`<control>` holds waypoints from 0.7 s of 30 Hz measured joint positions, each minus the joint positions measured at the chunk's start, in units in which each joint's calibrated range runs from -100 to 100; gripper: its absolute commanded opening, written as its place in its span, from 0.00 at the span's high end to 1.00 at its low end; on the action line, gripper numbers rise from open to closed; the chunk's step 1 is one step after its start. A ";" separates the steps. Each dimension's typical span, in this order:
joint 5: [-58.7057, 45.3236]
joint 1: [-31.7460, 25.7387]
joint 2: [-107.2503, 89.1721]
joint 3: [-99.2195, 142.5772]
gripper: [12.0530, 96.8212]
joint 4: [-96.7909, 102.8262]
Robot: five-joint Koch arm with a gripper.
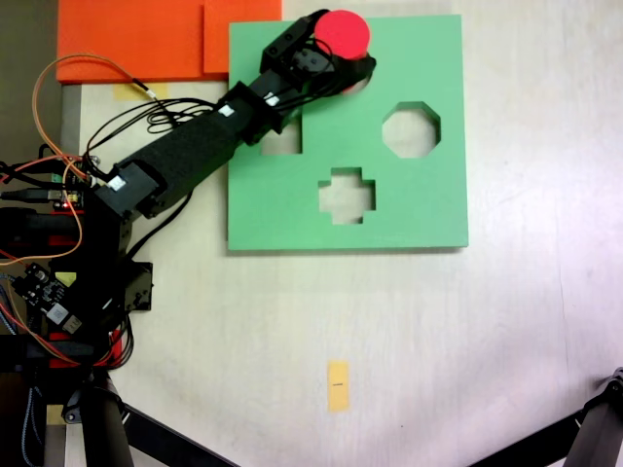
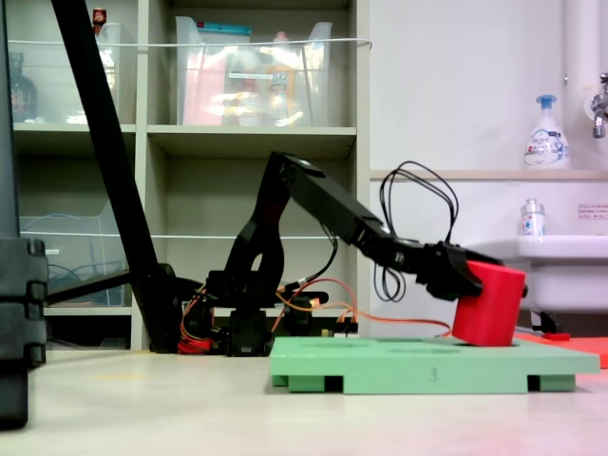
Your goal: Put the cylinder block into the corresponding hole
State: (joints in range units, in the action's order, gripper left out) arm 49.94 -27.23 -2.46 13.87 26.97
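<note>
Near the side-on fixed camera lies the green foam board [image 2: 432, 367], and above its far right end the gripper [image 2: 465, 275] clasps the red cylinder block [image 2: 489, 304], tilted with its lower edge at the board over the round hole [image 1: 358, 88], beyond the octagonal cut-out [image 1: 411, 130].

The cylinder block [image 1: 343, 32] is a short, solid red cylinder with a flat round top; in the side-on fixed view [image 2: 488, 304] it is tilted, its top leaning away from the arm and its lower edge at or just above the green board's surface near the far end. The corresponding hole [image 1: 357, 86] is the round cut-out near the board's upper edge in the top-down fixed view, mostly hidden beneath the block.
</note>
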 measured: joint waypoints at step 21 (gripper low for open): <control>-0.44 1.27 5.88 -1.08 0.78 5.87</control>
State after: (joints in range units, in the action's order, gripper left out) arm 49.50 -25.96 3.42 12.79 32.84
